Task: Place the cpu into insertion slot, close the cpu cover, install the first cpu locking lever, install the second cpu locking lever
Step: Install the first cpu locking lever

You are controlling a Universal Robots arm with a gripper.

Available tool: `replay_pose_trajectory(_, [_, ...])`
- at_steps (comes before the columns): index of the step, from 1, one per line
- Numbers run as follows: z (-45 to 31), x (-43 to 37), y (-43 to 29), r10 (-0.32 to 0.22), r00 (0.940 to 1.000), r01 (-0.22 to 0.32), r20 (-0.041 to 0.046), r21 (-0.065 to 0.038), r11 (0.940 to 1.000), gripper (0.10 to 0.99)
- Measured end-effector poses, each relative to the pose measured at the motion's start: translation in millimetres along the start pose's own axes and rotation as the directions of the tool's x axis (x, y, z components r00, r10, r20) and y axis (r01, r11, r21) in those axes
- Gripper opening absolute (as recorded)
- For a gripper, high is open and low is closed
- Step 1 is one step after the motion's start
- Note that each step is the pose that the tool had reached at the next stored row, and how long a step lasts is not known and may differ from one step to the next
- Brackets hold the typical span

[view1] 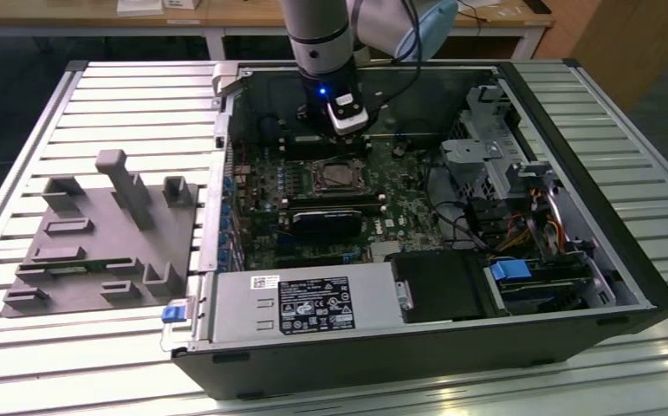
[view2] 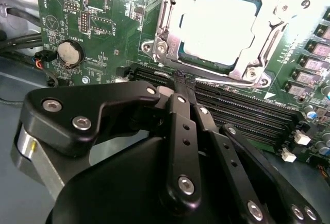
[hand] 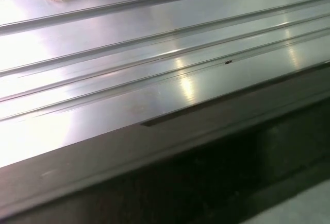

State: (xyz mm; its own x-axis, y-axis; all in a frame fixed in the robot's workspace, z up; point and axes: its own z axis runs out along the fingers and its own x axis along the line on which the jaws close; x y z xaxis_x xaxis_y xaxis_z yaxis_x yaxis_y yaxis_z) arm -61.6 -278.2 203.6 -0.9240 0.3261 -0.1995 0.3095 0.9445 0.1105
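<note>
Holds nothing in the gripper [view2: 181, 80], jaws pinched together, just beside the insertion slot [view2: 156, 44], with the cpu [view2: 219, 20] under the lowered cpu cover [view2: 268, 26].

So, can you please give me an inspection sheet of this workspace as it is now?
surface: slatted metal table, bearing the open computer case.
job's things: cpu sits in the insertion slot; cpu cover lies flat around it; whether it is locked cannot be told.
clutter: grey fixture block on the table, at the exterior view's left.
claw: shut, nothing seen between its tips, above the memory slots next to the slot.
cables: coloured wires by the drive bay, at the exterior view's right.
surroundings: wooden desk behind the table.
</note>
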Motion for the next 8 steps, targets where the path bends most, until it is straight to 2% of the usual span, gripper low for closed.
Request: replay_pose_trajectory(8, [5.6, -2.4, 0.3, -0.005, 1.0, 0.005, -0.0006, -0.001, 1.0, 0.106])
